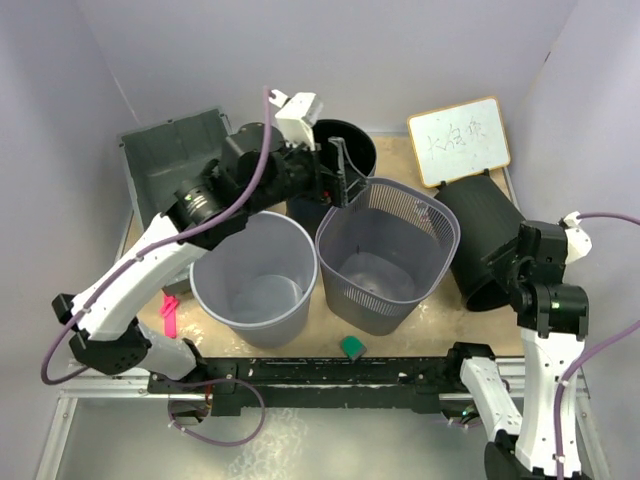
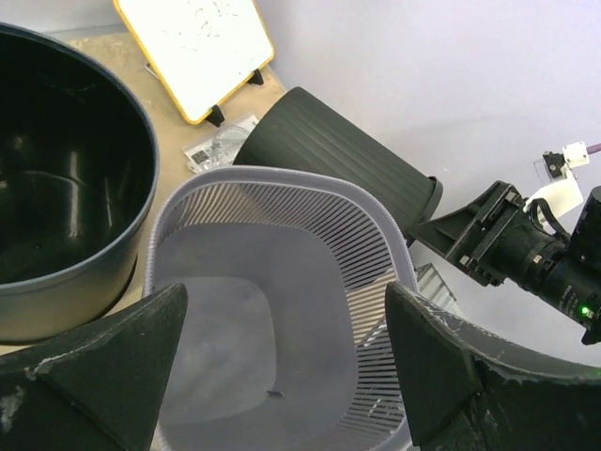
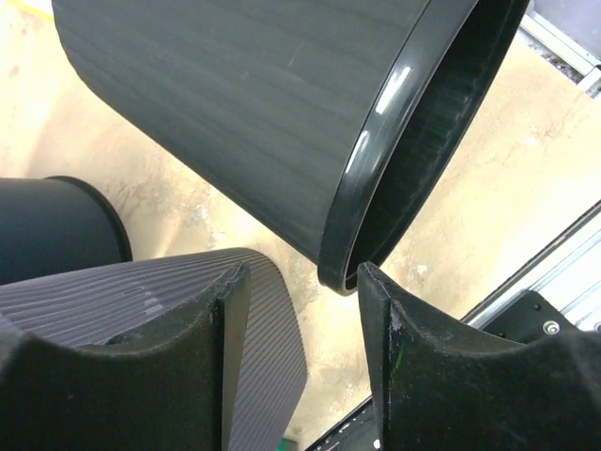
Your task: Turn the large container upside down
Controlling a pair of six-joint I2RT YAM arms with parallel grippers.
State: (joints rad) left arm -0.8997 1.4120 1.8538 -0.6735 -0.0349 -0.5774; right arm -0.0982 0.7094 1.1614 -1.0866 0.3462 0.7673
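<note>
Top external view locates the large container (image 1: 165,160) at the rear left corner of the counter (image 1: 440,320). It is propped at a tilt against the wall, hollow side facing up and towards the centre. Neither wrist view shows it. The left arm crosses its near part, so its long axis cannot be determined. It is dark grey plastic, smooth inside, with a raised rim.

Left wrist view shows the left pincer (image 2: 286,301) spread wide and holding nothing. It is above a grey mesh basket (image 2: 254,357) with slotted walls and rounded corners. Near the basket are a round black bin (image 2: 66,188) and a yellow-framed whiteboard (image 2: 202,47).

Right wrist view shows the right pincer (image 3: 302,282) parted. Its fingers straddle the glossy rim of a toppled black bin (image 3: 235,103) with finely ribbed sides, and a gap is visible on one side of the rim. Only the top view shows the round light grey bin (image 1: 255,285).
</note>
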